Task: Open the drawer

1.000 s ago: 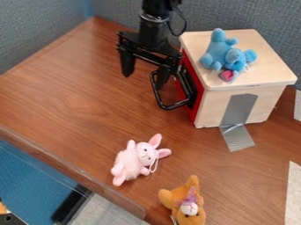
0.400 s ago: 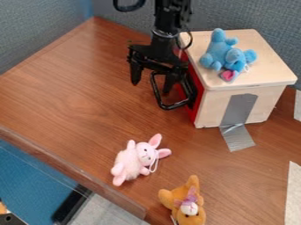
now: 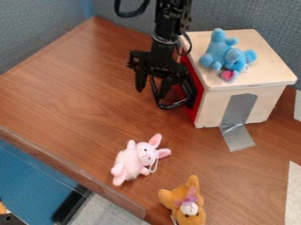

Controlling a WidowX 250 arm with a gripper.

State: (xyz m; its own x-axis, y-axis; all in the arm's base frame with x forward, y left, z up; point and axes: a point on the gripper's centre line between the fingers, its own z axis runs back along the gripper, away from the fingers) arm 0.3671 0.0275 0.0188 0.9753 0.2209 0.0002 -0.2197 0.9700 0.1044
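Note:
The black gripper (image 3: pixel 153 85) hangs at the left side of the wooden box (image 3: pixel 229 110), open, with its two fingers pointing down. The finger nearer the box is inside the loop of the black handle (image 3: pixel 171 106), and the other finger is outside it. Behind the handle, the red drawer front (image 3: pixel 197 99) sits against the box, with no visible gap. The arm partly covers the upper part of the drawer front and handle.
A blue plush toy (image 3: pixel 226 55) lies on the box top. Grey tape (image 3: pixel 238 112) runs down the box onto the table (image 3: pixel 70 96). Nearer the front are a pink plush rabbit (image 3: pixel 135 161) and an orange plush toy (image 3: pixel 183 200). Grey-blue partitions (image 3: pixel 44 30) stand behind and left.
The gripper has shifted right from its earliest position, and most recently its fingers have come closer together and slightly lower. The box, drawer front and plush toys have stayed in place.

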